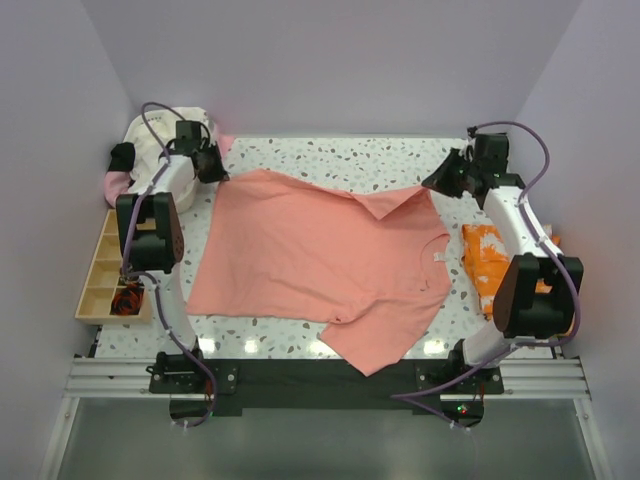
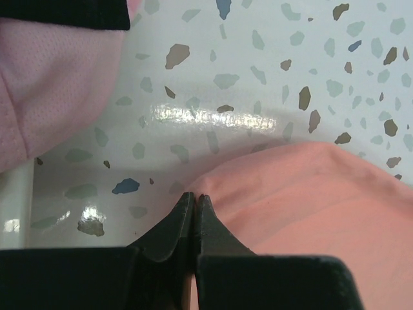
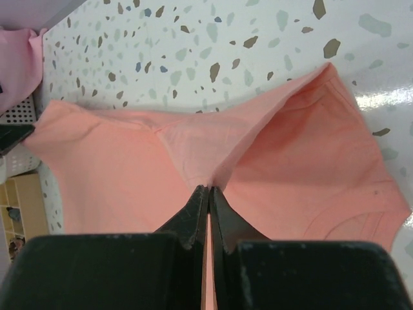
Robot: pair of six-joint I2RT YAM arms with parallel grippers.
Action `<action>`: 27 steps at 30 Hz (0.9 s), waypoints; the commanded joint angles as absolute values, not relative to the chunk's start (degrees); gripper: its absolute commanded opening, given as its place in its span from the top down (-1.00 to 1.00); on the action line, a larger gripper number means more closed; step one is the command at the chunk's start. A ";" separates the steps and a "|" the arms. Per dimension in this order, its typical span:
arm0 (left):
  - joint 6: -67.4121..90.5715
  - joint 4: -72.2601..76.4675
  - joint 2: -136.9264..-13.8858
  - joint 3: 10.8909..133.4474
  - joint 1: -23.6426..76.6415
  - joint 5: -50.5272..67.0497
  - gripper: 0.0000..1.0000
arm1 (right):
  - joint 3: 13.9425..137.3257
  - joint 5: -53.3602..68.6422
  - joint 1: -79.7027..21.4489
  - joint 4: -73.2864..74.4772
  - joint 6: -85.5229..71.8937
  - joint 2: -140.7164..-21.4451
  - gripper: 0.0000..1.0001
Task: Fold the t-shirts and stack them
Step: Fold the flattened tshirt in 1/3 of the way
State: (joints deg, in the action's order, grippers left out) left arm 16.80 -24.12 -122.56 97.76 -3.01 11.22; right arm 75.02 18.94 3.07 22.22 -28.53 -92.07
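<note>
Speckled white surface (image 1: 330,160), lilac walls behind. Salmon-pink t-shirt (image 1: 310,260) lies spread mid-surface, one sleeve reaching the near edge. L jaws clenched on its far-L corner. R jaws clenched on its far-R edge, cloth drawn up into a fold there. Orange/white t-shirt (image 1: 485,255) lies at R edge. Cream + pink t-shirts (image 1: 155,140) heaped at far-L corner. Wooden tray (image 1: 100,265) w/ compartments at L edge.
</note>
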 commanded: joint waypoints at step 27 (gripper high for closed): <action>17.40 -31.73 -117.52 91.93 -3.60 3.60 0.19 | 54.85 18.81 3.16 37.00 -30.24 -68.38 1.00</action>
State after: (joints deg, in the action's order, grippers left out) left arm 17.41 -31.14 -123.02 92.66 -3.01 5.02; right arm 55.72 20.03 3.07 35.05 -30.02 -71.61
